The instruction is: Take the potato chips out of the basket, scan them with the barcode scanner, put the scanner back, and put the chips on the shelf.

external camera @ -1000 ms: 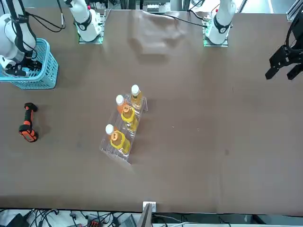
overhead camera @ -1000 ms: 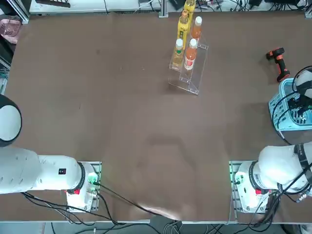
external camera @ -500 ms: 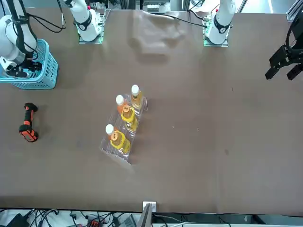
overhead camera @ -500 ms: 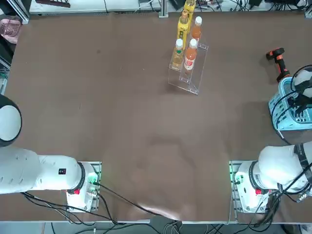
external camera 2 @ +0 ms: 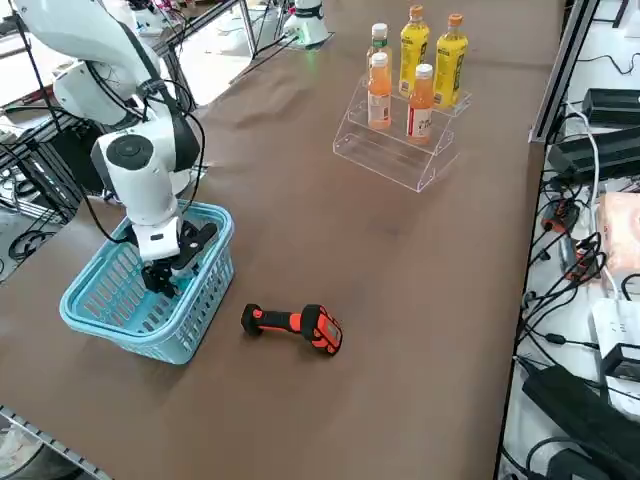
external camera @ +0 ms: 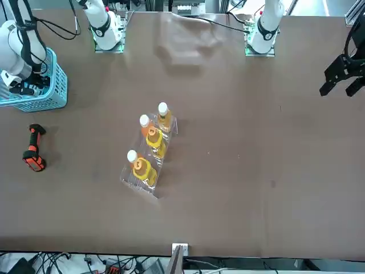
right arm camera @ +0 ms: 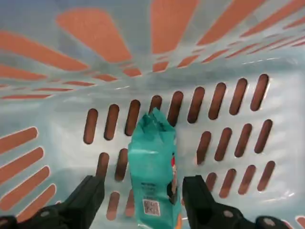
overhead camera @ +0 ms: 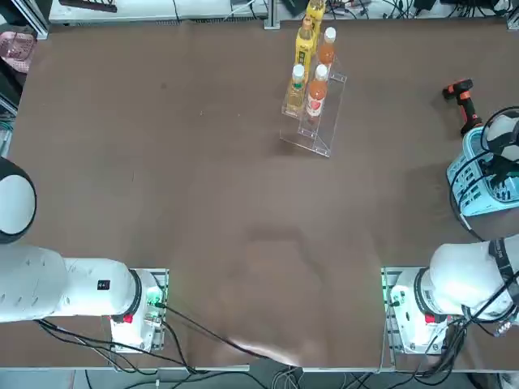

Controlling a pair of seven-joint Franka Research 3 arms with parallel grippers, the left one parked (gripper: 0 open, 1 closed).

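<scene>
Tool: the right tool (right arm camera: 145, 195) is lowered inside the basket (external camera 2: 105, 300), fingers spread, nothing gripped.
Chips: the chips packet (right arm camera: 153, 176) is seen lying on the basket floor between the fingers.
Scanner: the scanner (overhead camera: 462, 104) is laid on the surface at 12 o'clock of the basket in the top view.

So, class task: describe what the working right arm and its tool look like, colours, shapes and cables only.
The right arm is built of glossy white rounded segments with dark grey disc caps at the joints. Black cables loop loosely along it. Its base sits on a metal plate with green and red lights. The right tool has two black, blocky matte fingers fixed to a white wrist block.
</scene>
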